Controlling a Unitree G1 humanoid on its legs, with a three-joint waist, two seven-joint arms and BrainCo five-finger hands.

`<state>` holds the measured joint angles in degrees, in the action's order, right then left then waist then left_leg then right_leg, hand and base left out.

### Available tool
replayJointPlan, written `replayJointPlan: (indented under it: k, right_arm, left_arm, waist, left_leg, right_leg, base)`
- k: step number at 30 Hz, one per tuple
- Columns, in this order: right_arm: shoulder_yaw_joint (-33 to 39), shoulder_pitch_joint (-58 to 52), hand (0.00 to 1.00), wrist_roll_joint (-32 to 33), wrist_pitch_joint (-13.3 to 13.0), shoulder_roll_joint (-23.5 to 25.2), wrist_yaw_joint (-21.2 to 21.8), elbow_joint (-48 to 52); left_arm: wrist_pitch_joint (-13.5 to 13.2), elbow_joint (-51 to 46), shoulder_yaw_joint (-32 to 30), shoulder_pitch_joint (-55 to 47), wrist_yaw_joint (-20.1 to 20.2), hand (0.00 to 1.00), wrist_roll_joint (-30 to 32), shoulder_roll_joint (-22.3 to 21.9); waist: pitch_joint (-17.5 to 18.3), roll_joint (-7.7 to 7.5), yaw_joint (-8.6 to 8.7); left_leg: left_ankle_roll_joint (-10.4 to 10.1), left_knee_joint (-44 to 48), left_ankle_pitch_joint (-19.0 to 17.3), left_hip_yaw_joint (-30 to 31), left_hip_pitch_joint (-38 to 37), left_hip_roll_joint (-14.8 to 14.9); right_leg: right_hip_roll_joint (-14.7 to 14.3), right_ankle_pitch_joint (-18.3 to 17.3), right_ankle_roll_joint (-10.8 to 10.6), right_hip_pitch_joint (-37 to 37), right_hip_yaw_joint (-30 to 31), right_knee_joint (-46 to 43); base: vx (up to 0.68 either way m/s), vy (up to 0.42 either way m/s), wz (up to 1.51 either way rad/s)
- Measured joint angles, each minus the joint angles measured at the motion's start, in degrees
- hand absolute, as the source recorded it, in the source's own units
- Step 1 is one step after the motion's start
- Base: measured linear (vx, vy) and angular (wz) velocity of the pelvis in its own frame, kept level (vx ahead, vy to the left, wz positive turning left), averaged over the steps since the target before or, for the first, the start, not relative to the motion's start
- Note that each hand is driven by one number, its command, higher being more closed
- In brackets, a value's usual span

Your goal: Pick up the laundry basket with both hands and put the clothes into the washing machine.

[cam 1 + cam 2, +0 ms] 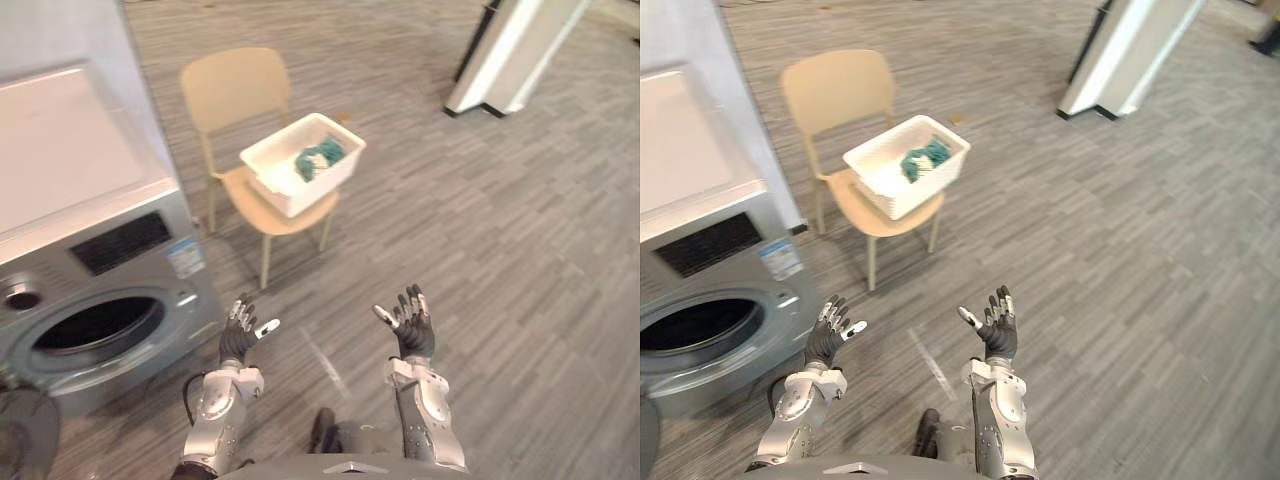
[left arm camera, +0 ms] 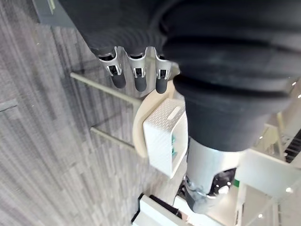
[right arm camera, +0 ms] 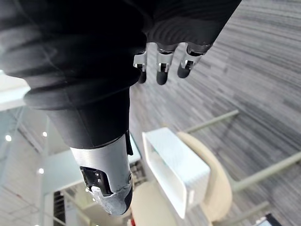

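Both hands raised low in front, left hand (image 1: 240,338) and right hand (image 1: 412,328), fingers spread, holding nothing. Laundry basket (image 1: 310,195) with clothes (image 1: 318,158) sits on chair (image 1: 232,85) well ahead, roughly between them, long axis slanting away rightward.

Bright, even light falls from small ceiling lamps (image 3: 8,138), and the chair (image 1: 235,90) throws only a faint soft shadow on the floor (image 1: 480,220).

Grey plank floor (image 1: 500,250), beige chair (image 1: 235,90) nr centre, white slanted panel (image 1: 515,50) far rt.
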<state>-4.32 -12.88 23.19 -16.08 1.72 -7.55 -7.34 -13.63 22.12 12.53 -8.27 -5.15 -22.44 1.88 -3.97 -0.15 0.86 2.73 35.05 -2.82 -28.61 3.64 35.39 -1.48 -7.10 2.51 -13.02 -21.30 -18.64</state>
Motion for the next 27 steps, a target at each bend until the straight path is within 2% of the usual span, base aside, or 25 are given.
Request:
replayJointPlan:
  k: [1, 2, 3, 4, 6, 8, 9, 11, 12, 13, 14, 15, 16, 17, 18, 19, 20, 21, 22, 23, 26, 27]
  right_arm:
    - [-0.01, -0.39, 0.0, -0.06, 0.0, -0.45, -0.16, 0.67]
    - [0.13, -0.39, 0.0, -0.05, 0.01, -1.95, -0.58, 1.67]
    - [0.02, -0.28, 0.0, -0.06, 0.01, -2.73, -0.61, 2.45]
    - [-0.01, 0.5, 0.0, -0.1, 0.0, -3.74, -0.71, 3.88]
    - [-0.8, 2.54, 0.0, -0.18, 0.0, -4.53, -0.71, 4.48]
    - [-1.15, 4.97, 0.0, -0.21, -0.01, -4.52, -0.91, 4.85]
    - [-1.02, 6.62, 0.0, -0.41, -0.04, -4.58, -1.57, 5.87]
    - [-1.16, 10.03, 0.0, -0.95, -0.73, -4.57, -2.97, 6.99]
    - [-1.18, 11.03, 0.0, -0.94, -0.96, -4.57, -3.15, 6.97]
    - [-1.26, 13.07, 0.0, -1.0, -1.12, -4.59, -3.75, 6.94]
    - [-1.35, 13.68, 0.0, -1.04, -1.11, -4.53, -3.96, 6.85]
    - [-1.73, 14.39, 0.0, -1.12, -1.11, -4.48, -4.14, 6.77]
    - [-2.89, 14.8, 0.0, -1.23, -1.14, -4.41, -4.25, 6.36]
    - [-3.85, 14.8, 0.0, -2.45, -1.13, -4.27, -4.39, 5.88]
    - [-4.1, 14.88, 0.0, -3.14, -1.14, -4.03, -4.39, 5.69]
    - [-4.62, 14.96, 0.0, -3.53, -1.12, -2.75, -4.32, 4.55]
    - [-4.52, 14.93, 0.0, -3.56, -1.02, -1.9, -4.33, 3.76]
    - [-4.48, 14.91, 0.0, -3.56, -1.02, -1.6, -4.33, 3.54]
    - [-4.49, 14.92, 0.0, -4.3, -1.03, -1.48, -4.27, 3.55]
    - [-4.52, 14.97, 0.0, -5.73, -1.06, -1.24, -4.06, 3.67]
    - [-4.09, 15.01, 0.0, -6.99, -1.05, -1.23, -3.97, 3.66]
    - [-3.58, 15.01, 0.0, -7.96, -1.02, -1.26, -3.98, 3.68]
  left_arm:
    - [-0.01, -0.04, 0.11, -0.83, 0.52, 0.0, 0.01, -0.33]
    - [-0.01, -0.52, 0.88, -2.07, 0.62, 0.0, 0.01, -1.16]
    - [0.0, -1.07, 1.15, -2.92, 0.64, 0.0, 0.01, -1.45]
    - [-0.03, -2.05, 1.14, -4.24, 0.81, 0.0, 0.0, -2.03]
    - [-0.11, -3.76, 1.06, -5.74, 0.98, 0.0, 0.0, -1.96]
    - [-0.09, -3.94, 1.13, -5.8, 0.98, 0.0, 0.01, -1.63]
    - [-0.09, -4.17, 1.29, -5.78, 1.0, 0.0, 0.02, -1.82]
    - [-0.05, -4.96, 1.31, -5.69, 0.89, 0.0, 0.06, -2.27]
    - [0.0, -5.36, 1.24, -5.67, 0.81, 0.0, 0.06, -2.41]
    - [-0.01, -6.45, 1.24, -5.67, 0.51, 0.0, 0.08, -3.06]
    - [-0.01, -6.74, 1.21, -5.69, 0.48, 0.0, 0.07, -3.05]
    - [0.06, -6.99, 1.18, -5.7, 0.43, 0.0, 0.07, -3.14]
    - [0.22, -6.55, 1.18, -5.65, 0.36, 0.0, 0.07, -3.18]
    - [0.66, -5.55, 1.18, -5.38, 0.33, 0.0, 0.08, -3.09]
    - [0.9, -5.42, 1.21, -5.33, 0.34, 0.0, 0.09, -3.07]
    - [1.49, -5.19, 1.65, -5.38, 0.08, 0.0, 0.17, -2.44]
    - [1.77, -5.27, 2.16, -5.34, -0.28, 0.0, 0.17, -1.76]
    - [1.83, -5.65, 2.65, -5.27, -0.62, 0.0, 0.2, -1.12]
    - [1.82, -6.1, 2.99, -4.95, -0.68, 0.0, 0.58, -0.31]
    - [1.81, -6.86, 2.95, -4.51, -0.71, 0.0, 1.9, 0.27]
    - [1.71, -7.95, 2.98, -4.11, -0.6, 0.0, 3.1, 0.33]
    - [1.71, -7.77, 2.91, -4.22, -0.49, 0.0, 3.1, 0.33]
  waist:
    - [-0.65, 0.79, -0.68]
    - [-1.16, 1.01, -1.24]
    - [-0.95, 1.45, -1.58]
    - [-0.79, 2.2, -2.45]
    - [-0.64, 2.73, -3.3]
    - [-0.75, 2.49, -4.09]
    - [-0.76, 2.47, -4.13]
    - [-0.4, 3.02, -4.81]
    - [-0.23, 3.27, -5.63]
    - [-0.08, 3.35, -6.96]
    - [-0.05, 3.36, -7.17]
    - [0.02, 3.21, -7.47]
    - [0.15, 2.56, -7.35]
    - [0.26, 2.31, -7.23]
    - [0.1, 1.99, -7.13]
    - [0.22, 0.44, -6.46]
    - [0.34, -0.1, -5.79]
    - [0.37, -0.08, -5.15]
    - [0.49, 0.08, -4.81]
    - [0.62, 0.01, -4.69]
    - [0.85, -0.21, -3.77]
    - [0.9, -0.29, -3.91]
  left_leg:
    - [7.14, 11.1, 1.68, 1.1, 3.2, 2.95]
    - [4.16, 18.98, -1.17, 3.31, 5.8, 1.36]
    - [3.08, 21.18, -2.75, 4.53, 7.12, -0.48]
    - [0.94, 23.08, -5.74, 6.46, 9.54, -4.87]
    - [-1.28, 21.68, -8.78, 5.95, 12.87, -9.57]
    - [-1.62, 16.98, -10.88, 2.85, 15.65, -13.4]
    - [-1.85, 11.69, -11.27, 1.53, 17.25, -16.66]
    - [-2.0, 2.63, -11.16, 0.7, 19.18, -22.41]
    - [-2.2, 0.07, -11.01, 0.22, 19.45, -23.7]
    - [-1.61, -7.02, -9.53, 0.07, 18.61, -27.08]
    - [-0.47, -9.53, -8.84, 0.2, 17.92, -28.28]
    - [1.76, -11.51, -6.61, 0.98, 16.66, -29.74]
    - [4.47, -12.19, -4.94, 1.76, 14.81, -31.13]
    - [4.17, -12.61, -6.36, 1.59, 12.29, -31.66]
    - [3.67, -12.98, -6.88, 1.51, 11.04, -32.17]
    - [3.58, -14.04, -7.97, 1.47, 7.1, -34.51]
    - [4.71, -14.33, -8.57, 2.2, 4.46, -35.76]
    - [5.68, -14.41, -9.18, 3.59, 2.21, -36.24]
    - [5.96, -15.61, -9.39, 5.73, -0.14, -36.45]
    - [5.71, -17.17, -9.26, 8.18, -1.43, -36.47]
    - [3.88, -18.27, -9.38, 13.44, -1.79, -36.26]
    - [2.67, -18.01, -9.98, 15.6, -1.91, -36.27]
  right_leg:
    - [-1.91, -0.31, 0.56, 3.11, 1.82, 1.7]
    - [-2.7, -0.39, 0.66, 5.32, 3.99, 3.09]
    - [-2.98, -0.32, 0.82, 6.18, 5.03, 3.9]
    - [-3.58, 0.09, 1.36, 7.88, 6.78, 6.03]
    - [-4.72, 0.55, 1.26, 10.74, 7.57, 10.25]
    - [-5.21, 1.28, 0.6, 13.81, 6.14, 14.24]
    - [-5.58, 1.42, 0.66, 15.39, 5.3, 16.36]
    - [-6.2, 1.71, 1.15, 17.28, 4.67, 18.34]
    - [-6.27, 1.48, 0.87, 17.5, 4.79, 18.49]
    - [-6.34, 0.3, -0.73, 18.55, 4.89, 18.76]
    - [-6.33, -0.54, -1.36, 19.25, 4.91, 18.56]
    - [-5.95, -2.58, -1.98, 19.68, 4.91, 16.28]
    - [-4.19, -6.73, -3.4, 17.83, 4.94, 7.7]
    - [-0.91, -9.26, -6.63, 12.44, 4.86, -7.9]
    - [0.86, -9.06, -8.17, 9.73, 4.77, -15.78]
    - [7.07, -6.13, -11.79, 3.89, 4.44, -35.63]
    - [10.71, -4.9, -11.41, 2.11, 3.7, -44.24]
    - [13.53, -4.57, -10.25, 1.32, 2.48, -48.85]
    - [15.6, -4.69, -8.09, 0.53, 1.27, -50.37]
    - [16.52, -5.39, -6.86, -1.06, 0.63, -48.76]
    - [17.17, -6.88, -5.92, -4.13, 1.91, -38.41]
    - [16.72, -7.25, -5.92, -5.51, 5.32, -31.43]
  base:
    - [0.19, -0.415, -0.76]
    - [0.16, -0.325, -0.8]
    - [0.22, -0.258, -0.84]
    - [0.17, -0.118, -0.68]
    - [0.25, -0.131, -0.53]
    - [0.26, -0.091, -0.01]
    - [0.29, -0.067, 0.35]
    - [0.37, -0.051, 0.26]
    - [0.36, -0.029, -0.07]
    - [0.29, -0.019, -0.1]
    - [0.37, -0.011, -0.08]
    - [0.37, 0.019, -0.04]
    - [0.45, 0.048, -0.07]
    - [0.38, 0.062, -0.06]
    - [0.39, 0.07, 0.06]
    - [0.4, 0.065, 0.26]
    - [0.48, 0.059, 0.52]
    - [0.46, 0.029, 0.73]
    - [0.41, -0.019, 0.88]
    - [0.31, -0.048, 0.84]
    - [0.25, -0.114, 0.98]
    - [0.28, -0.185, 0.89]
